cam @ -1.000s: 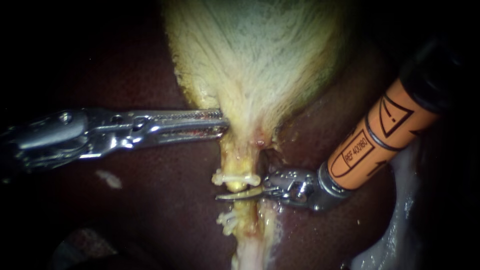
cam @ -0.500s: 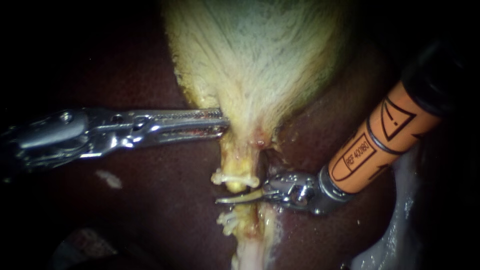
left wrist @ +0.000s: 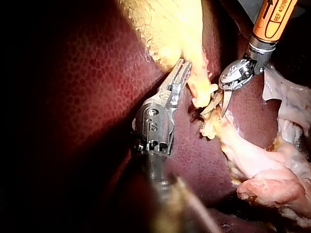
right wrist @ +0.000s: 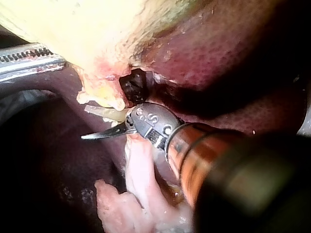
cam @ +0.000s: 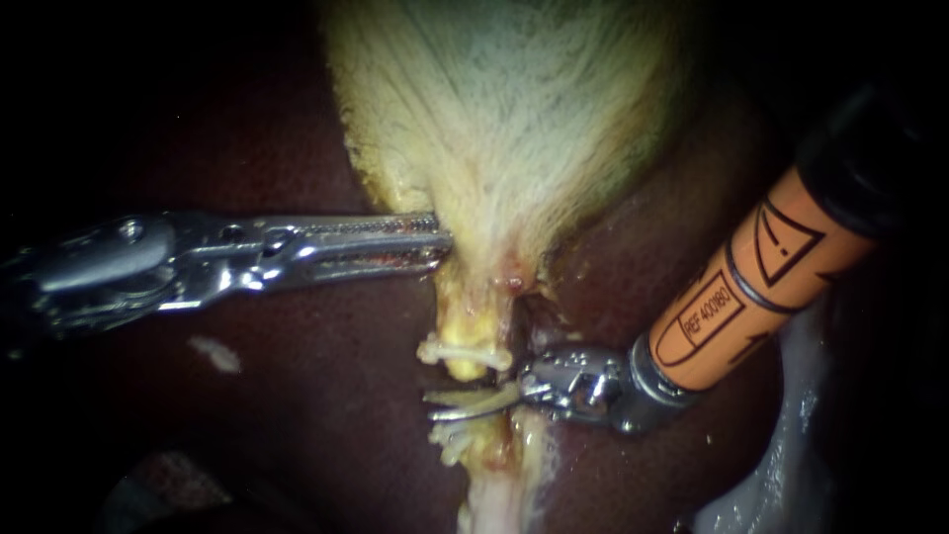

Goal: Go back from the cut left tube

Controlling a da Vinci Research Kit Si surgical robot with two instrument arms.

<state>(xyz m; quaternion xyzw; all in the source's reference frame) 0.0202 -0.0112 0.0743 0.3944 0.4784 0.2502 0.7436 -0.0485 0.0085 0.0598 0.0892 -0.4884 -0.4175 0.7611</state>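
Steel right instrument (cam: 432, 404) gaping beside cut tube (cam: 465, 369), left instrument (cam: 442, 247) gripping gallbladder (cam: 514, 129)

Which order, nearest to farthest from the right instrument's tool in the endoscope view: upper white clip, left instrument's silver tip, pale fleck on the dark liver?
1. Upper white clip, just above the right instrument's tool.
2. Left instrument's silver tip, higher, at the pale yellow gallbladder's edge.
3. Pale fleck, far left on the dark red liver.

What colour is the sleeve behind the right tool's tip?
The sleeve is orange with black lines, clearest in the endoscope view.
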